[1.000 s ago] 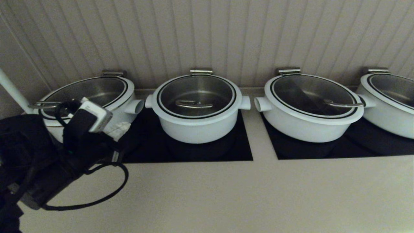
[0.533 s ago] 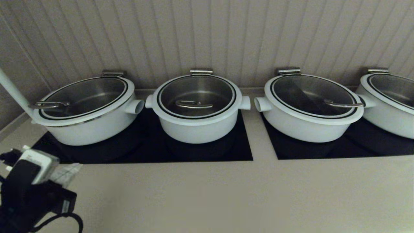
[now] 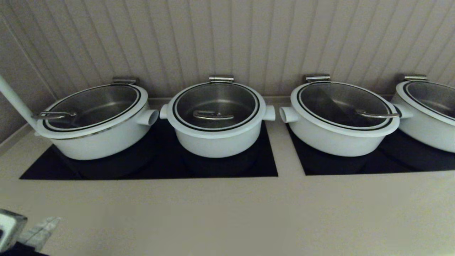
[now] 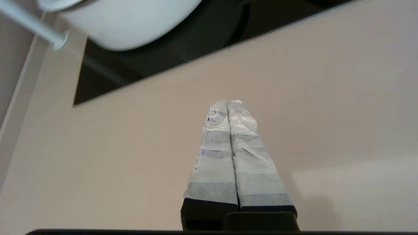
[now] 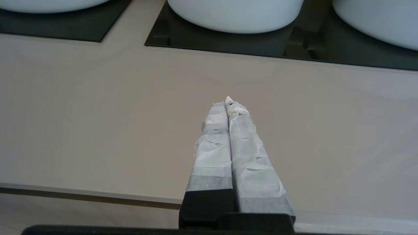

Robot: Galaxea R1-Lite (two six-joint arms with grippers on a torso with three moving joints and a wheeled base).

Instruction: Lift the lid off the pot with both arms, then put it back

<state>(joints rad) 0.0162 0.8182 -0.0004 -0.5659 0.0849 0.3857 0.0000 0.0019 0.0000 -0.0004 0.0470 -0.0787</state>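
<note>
Glass lid sits on the pot; left claw and right claw, both pressed together, hover over the desk. Seemingly finished.

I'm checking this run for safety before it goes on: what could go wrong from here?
1. The round glass lid with the steel loop handle sits on the small white pot between look-alike pots; a reach could pick the wrong one.
2. Both the left hand and right hand are shut and must open before gripping.
</note>
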